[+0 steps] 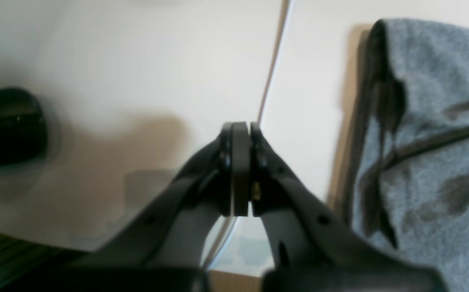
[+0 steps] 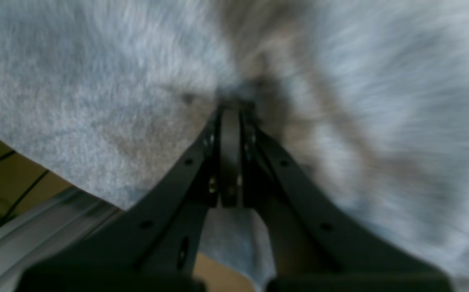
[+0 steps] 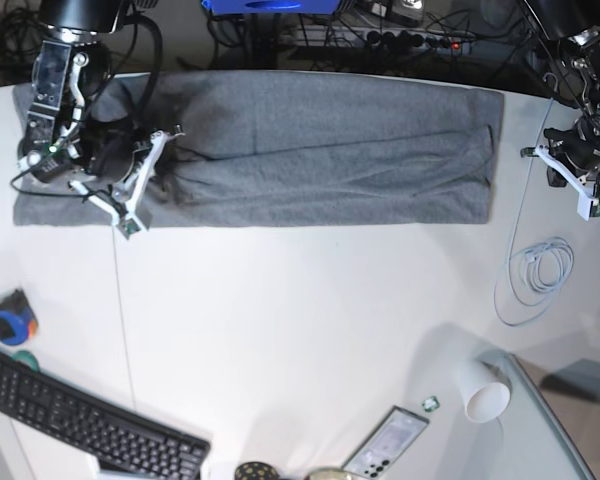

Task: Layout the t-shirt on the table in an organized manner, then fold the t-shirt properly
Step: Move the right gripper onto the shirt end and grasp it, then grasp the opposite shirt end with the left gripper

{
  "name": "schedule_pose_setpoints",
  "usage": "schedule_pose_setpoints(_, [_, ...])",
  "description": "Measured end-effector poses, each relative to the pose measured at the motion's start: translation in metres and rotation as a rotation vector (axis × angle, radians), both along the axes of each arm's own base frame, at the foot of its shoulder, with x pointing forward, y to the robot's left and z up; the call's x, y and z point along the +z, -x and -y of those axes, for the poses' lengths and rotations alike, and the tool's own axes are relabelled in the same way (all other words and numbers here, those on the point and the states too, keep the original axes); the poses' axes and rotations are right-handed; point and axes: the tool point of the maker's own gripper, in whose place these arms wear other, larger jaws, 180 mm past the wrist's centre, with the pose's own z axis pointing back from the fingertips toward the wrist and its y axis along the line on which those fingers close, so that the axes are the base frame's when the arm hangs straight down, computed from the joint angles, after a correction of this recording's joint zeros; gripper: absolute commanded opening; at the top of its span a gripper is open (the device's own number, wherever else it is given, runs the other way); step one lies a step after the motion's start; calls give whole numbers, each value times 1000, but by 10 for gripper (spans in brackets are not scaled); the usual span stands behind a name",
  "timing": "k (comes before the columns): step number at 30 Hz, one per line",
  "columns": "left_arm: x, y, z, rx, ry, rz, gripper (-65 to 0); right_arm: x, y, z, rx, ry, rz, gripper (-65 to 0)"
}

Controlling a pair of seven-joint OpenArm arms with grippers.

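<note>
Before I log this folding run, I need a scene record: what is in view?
t-shirt: one, grey, folded into a long band at the table's far side
table: one, white
cable: one, white, coiled, base view's right
paper cup: one, white, tipped over
phone: one, near edge
keyboard: one, black
tape measure: one, blue
right tool: shut on t-shirt
left tool: shut, empty, beside the shirt

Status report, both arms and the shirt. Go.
Left gripper shut, empty, over bare table beside t-shirt. Right gripper shut on t-shirt's end. T-shirt folded into long band. Nothing in the way.
</note>
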Motion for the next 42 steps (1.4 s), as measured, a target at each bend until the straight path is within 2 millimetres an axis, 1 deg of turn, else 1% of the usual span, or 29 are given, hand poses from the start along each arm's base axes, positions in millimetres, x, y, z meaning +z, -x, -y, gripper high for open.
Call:
schedule_pose_setpoints(3, [0, 0, 0, 0, 0, 1, -650, 21, -9, 5, 4, 30, 63, -630])
schedule_pose_setpoints(5, [0, 0, 0, 1, 0, 0, -650, 25, -17, 5, 4, 30, 83, -630])
schedule_pose_setpoints(7, [0, 0, 0, 1, 1, 1, -650, 25, -28, 3, 3, 20, 89, -630])
schedule_pose_setpoints(8, [0, 0, 0, 1, 0, 1, -650, 21, -32, 1, 2, 4, 78, -630])
schedule_pose_setpoints(11, [0, 0, 0, 1, 0, 0, -650, -5, -33, -13, -8, -69, 20, -630])
schedule_pose_setpoints(13, [1, -1, 1, -1, 2, 4, -650, -25, -23, -19, -14, -101, -35, -630])
schedule_pose_setpoints(14, [1, 0, 1, -2, 0, 3, -650, -30, -17, -21, -13, -105, -62, -630])
schedule_pose_setpoints(15, [1, 0, 1, -1, 0, 2, -650, -31, -16, -20, -12, -102, -66, -630])
schedule_pose_setpoints(16, [1, 0, 1, -2, 1, 2, -650, -27, -19, -18, -10, -92, -54, -630])
schedule_pose_setpoints(17, [2, 0, 3, -5, -2, 3, -650, -18, -24, -14, -6, -71, -30, -630])
schedule_pose_setpoints(18, [5, 2, 4, -12, -11, 6, -650, -4, -32, -8, -6, -43, 13, -630])
schedule_pose_setpoints(20, [18, 3, 8, -38, -34, 32, -650, 26, -45, -1, -11, -14, 122, -626])
schedule_pose_setpoints(21, [23, 5, 13, -43, -32, 50, -650, 38, -47, 3, -12, 7, 162, -624])
schedule_pose_setpoints(22, [29, 7, 19, -37, -20, 77, -650, 46, -44, 5, -9, 20, 186, -624])
schedule_pose_setpoints(24, [40, 10, 44, -80, 61, 138, -650, 50, -36, 6, -8, 34, 194, -624])
schedule_pose_setpoints(26, [44, 14, 66, -102, 150, 176, -650, 50, -32, 7, -12, 35, 190, -623])
schedule_pose_setpoints(27, [42, 18, 72, -93, 201, 184, -650, 50, -33, 11, -27, 37, 191, -623])
schedule_pose_setpoints(28, [41, 20, 73, -69, 244, 197, -650, 50, -34, 18, -48, 40, 190, -623])
schedule_pose_setpoints(29, [40, 22, 71, -47, 280, 209, -584, 48, -34, 23, -61, 46, 187, -623])
schedule_pose_setpoints(31, [37, 26, 61, -6, 313, 213, -413, 42, -30, 24, -67, 42, 163, -623])
schedule_pose_setpoints(32, [33, 27, 57, 23, 332, 216, -339, 39, -28, 24, -66, 41, 154, -623])
schedule_pose_setpoints(33, [29, 29, 55, 36, 348, 209, -283, 37, -25, 23, -66, 40, 147, -623])
schedule_pose_setpoints(36, [16, 34, 57, 48, 385, 185, -183, 36, -23, 23, -66, 37, 143, -623])
schedule_pose_setpoints(38, [14, 29, 69, -32, 416, 191, -115, 37, -24, 23, -66, 37, 144, -623])
schedule_pose_setpoints(40, [10, 19, 71, -29, 458, 218, -72, 36, -22, 23, -66, 38, 142, -623])
schedule_pose_setpoints(42, [-2, 16, 66, 23, 480, 207, -54, 35, -21, 23, -66, 38, 139, -623])
